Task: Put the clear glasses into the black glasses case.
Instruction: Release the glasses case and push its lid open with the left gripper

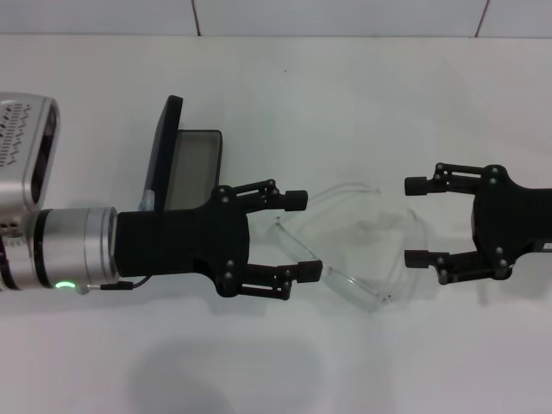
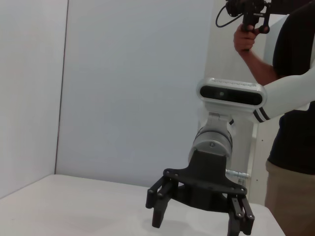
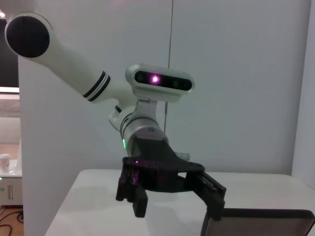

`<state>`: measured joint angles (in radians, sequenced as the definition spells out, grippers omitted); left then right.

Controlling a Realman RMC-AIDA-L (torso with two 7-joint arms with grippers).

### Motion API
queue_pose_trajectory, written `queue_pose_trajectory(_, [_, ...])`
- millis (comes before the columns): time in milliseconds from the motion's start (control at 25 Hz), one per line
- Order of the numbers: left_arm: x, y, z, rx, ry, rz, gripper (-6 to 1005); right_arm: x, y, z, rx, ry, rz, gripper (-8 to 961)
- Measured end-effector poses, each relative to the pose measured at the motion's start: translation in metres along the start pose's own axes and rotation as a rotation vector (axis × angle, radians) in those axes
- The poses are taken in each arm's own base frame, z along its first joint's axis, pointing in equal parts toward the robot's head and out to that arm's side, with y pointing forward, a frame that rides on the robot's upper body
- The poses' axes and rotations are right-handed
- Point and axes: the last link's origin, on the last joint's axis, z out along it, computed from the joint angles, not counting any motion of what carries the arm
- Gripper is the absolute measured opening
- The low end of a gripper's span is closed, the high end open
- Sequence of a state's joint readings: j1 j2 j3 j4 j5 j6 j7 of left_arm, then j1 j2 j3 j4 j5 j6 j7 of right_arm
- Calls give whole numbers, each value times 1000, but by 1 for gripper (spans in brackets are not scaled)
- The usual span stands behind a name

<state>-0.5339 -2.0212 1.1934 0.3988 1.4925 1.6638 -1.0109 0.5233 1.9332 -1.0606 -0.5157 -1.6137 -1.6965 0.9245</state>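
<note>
The clear glasses point(image 1: 358, 291) lie on the white table between my two grippers, arms unfolded. My left gripper point(image 1: 304, 237) is open just left of them, its near fingertip close to one clear arm. It also shows in the right wrist view as the left gripper point(image 3: 172, 201). On the other side of the glasses, my right gripper point(image 1: 415, 221) is open and faces them, apart from the frame. The black glasses case point(image 1: 191, 168) stands open behind my left hand, lid upright and grey lining showing. Its edge, the black glasses case point(image 3: 261, 223), appears in the right wrist view.
The white table point(image 1: 345, 103) runs back to a white wall. In the left wrist view my right gripper point(image 2: 197, 223) hangs over the table, and a person point(image 2: 290, 123) holding a camera stands beside the robot.
</note>
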Motion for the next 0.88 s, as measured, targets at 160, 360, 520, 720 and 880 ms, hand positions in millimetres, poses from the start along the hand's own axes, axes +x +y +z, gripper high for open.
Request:
queue_pose_trajectory(160, [0, 0, 0, 2, 2, -4, 892, 1, 0, 0, -1, 5, -2, 835])
queue_pose_trajectory(360, [-1, -3, 0, 21, -7, -43, 893, 3, 0, -1, 3, 18, 1, 830])
queue_pose_trajectory(520, [8, -23, -6, 120, -21, -140, 893, 3, 0, -1, 4, 20, 1, 827])
queue_pose_trajectory(720, [37, -45, -24, 218, -100, -239, 891, 4, 0, -2, 7, 22, 2, 823])
queue_pose_trajectory(880, [61, -54, -32, 313, -201, -267, 887, 4, 1, -4, 12, 23, 5, 819])
